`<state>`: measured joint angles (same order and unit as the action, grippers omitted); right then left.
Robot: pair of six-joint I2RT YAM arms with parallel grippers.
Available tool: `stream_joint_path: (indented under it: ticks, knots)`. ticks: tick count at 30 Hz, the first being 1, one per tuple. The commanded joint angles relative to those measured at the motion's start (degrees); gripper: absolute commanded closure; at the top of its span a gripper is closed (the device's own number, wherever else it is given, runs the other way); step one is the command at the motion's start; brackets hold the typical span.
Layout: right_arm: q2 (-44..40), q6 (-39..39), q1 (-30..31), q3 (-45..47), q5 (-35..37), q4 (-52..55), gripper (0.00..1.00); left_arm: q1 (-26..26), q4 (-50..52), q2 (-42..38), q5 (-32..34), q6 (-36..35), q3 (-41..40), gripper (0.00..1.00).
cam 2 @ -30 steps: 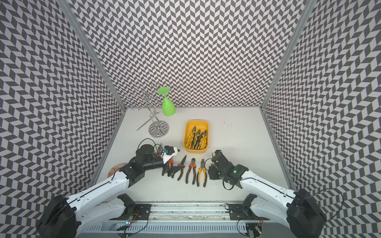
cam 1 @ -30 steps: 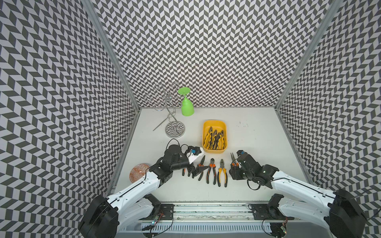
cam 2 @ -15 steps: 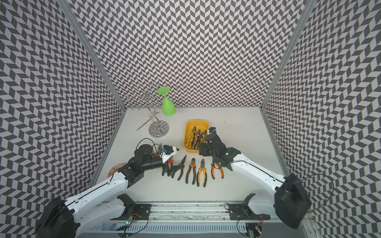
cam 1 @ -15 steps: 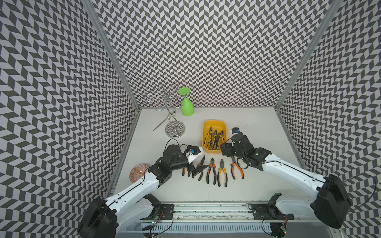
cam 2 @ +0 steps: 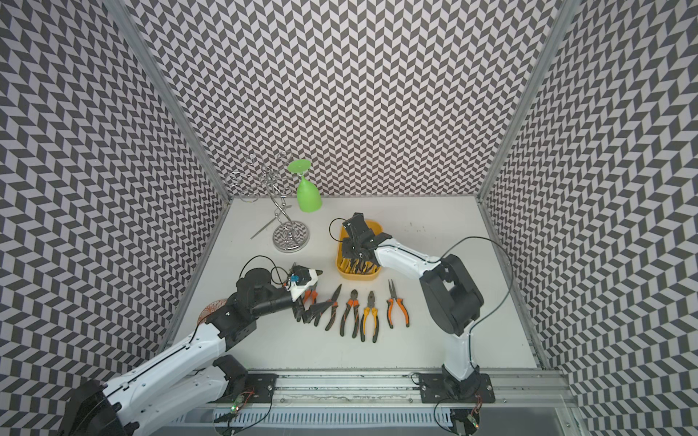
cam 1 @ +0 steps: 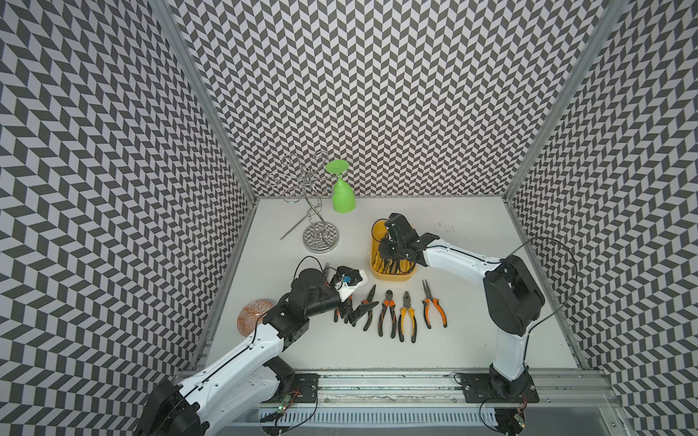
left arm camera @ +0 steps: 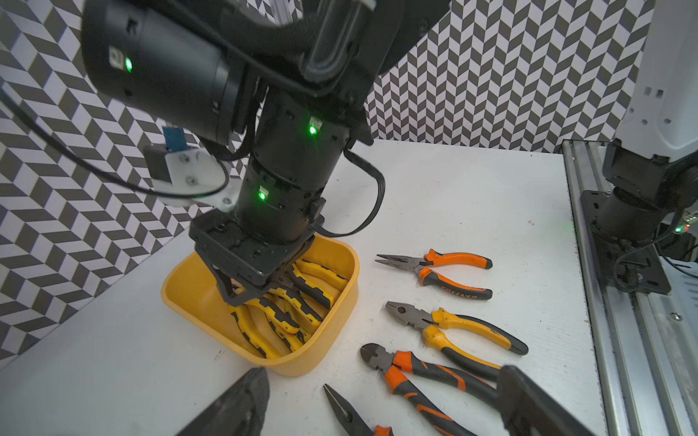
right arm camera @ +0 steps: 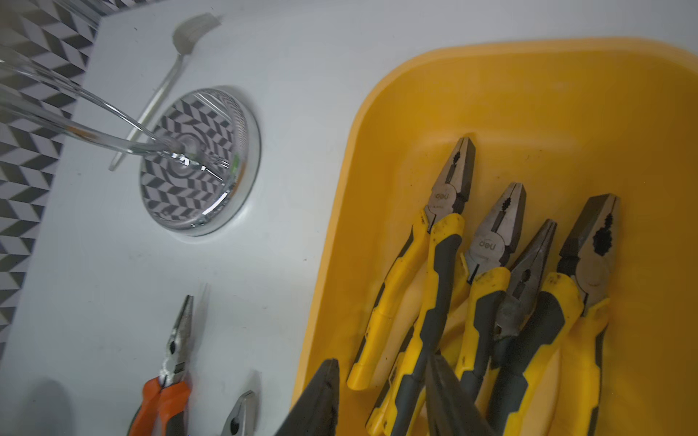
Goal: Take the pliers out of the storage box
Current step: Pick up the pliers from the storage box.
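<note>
Right end effector (right arm camera: 381,360) moved over boxed pliers (right arm camera: 440,271), part-open.

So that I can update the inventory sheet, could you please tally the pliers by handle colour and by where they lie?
Yellow-handled pliers in the storage box: 4
Yellow-handled pliers on the table: 1
Orange-handled pliers on the table: 5, some partly hidden by the left claw
Total: 10

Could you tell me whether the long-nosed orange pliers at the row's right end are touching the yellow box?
Apart. The left wrist view shows bare table between the nose of the pliers and the box wall; both top views agree.
</note>
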<state>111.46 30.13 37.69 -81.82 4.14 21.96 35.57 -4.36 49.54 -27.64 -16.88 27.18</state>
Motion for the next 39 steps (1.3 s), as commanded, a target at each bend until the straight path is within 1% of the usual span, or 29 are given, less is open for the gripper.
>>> stream_joint_path:
  ticks: [1,3,7,11,12,16,20,24,29,32,39]
  knots:
    - [3.36,1.44,-0.15,-3.85,0.44,4.47,0.61,-0.23,1.39,-1.98,1.94,-0.07,-1.36,0.02]
    - [5.42,1.73,-0.16,-5.5,0.6,6.4,0.61,-0.24,1.29,-2.75,2.6,0.14,-1.84,0.02]
    - [8.54,2.0,-0.45,-6.09,0.08,6.35,0.62,-0.24,0.84,-3.31,3.88,0.53,-2.4,0.02]
    - [11.49,2.13,-0.93,-7.6,0.48,7.35,0.65,-0.24,1.04,-3.55,3.91,0.71,-2.55,0.02]
    - [11.99,2.13,-1.03,-7.97,0.36,7.46,0.67,-0.24,1.02,-3.64,3.9,0.79,-2.75,0.02]
    - [11.41,1.93,-1.23,-8.06,0.31,7.64,0.81,-0.24,0.74,-3.75,4.04,0.8,-3.01,0.02]
    - [7.99,1.06,-1.22,-6.51,0.47,6.14,0.93,-0.24,0.16,-3.27,3.83,1.02,-2.95,0.02]
    - [3.83,-1.36,-1.22,-5.22,0.1,4.6,1.0,-0.24,-0.1,-2.48,3.23,1.0,-2.49,0.02]
    - [-3.61,-5.29,-1.4,-1.03,1.1,0.38,1.0,-0.23,-0.8,-1.86,2.79,2.16,-2.22,0.02]
    - [-7.7,-9.16,-1.7,2.15,2.21,-1.83,1.0,-0.24,-1.09,-1.34,2.07,2.56,-1.88,0.02]
    - [-16.98,-22.05,-3.27,9.64,5.95,-2.97,1.0,-0.24,-1.98,-0.13,0.56,1.65,-1.1,0.02]
